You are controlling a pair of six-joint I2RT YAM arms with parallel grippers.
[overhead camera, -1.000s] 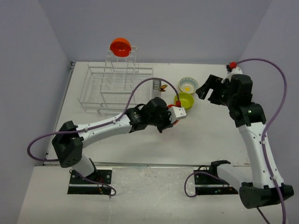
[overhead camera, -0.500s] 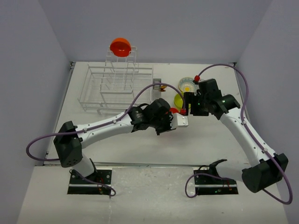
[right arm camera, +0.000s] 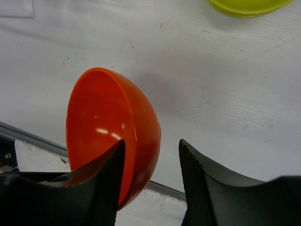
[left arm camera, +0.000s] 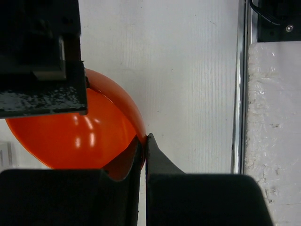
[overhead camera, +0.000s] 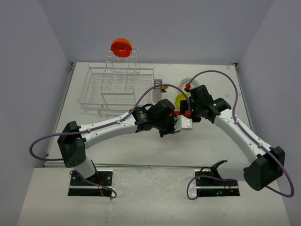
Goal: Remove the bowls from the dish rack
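Note:
My left gripper [left arm camera: 143, 141] is shut on the rim of an orange bowl [left arm camera: 80, 132] and holds it on edge above the table, mid-table in the top view [overhead camera: 177, 113]. My right gripper [right arm camera: 150, 150] is open and straddles the same orange bowl's [right arm camera: 113, 141] wall, one finger inside and one outside. In the top view the two grippers meet, left gripper [overhead camera: 178, 118] and right gripper [overhead camera: 185, 112]. The white wire dish rack [overhead camera: 117, 87] stands at the back left with another orange bowl [overhead camera: 121, 47] on its tall tier.
A lime-green bowl [overhead camera: 181, 100] and a flower-patterned bowl [overhead camera: 188, 83] sit on the table right of the rack, partly hidden by my right arm. The green bowl also shows in the right wrist view [right arm camera: 247, 5]. The grey cutlery basket [overhead camera: 158, 86] is on the rack's right end.
My right arm has swung in from the right and lowered its open jaws over the orange bowl. My left gripper has held the bowl nearly in place.

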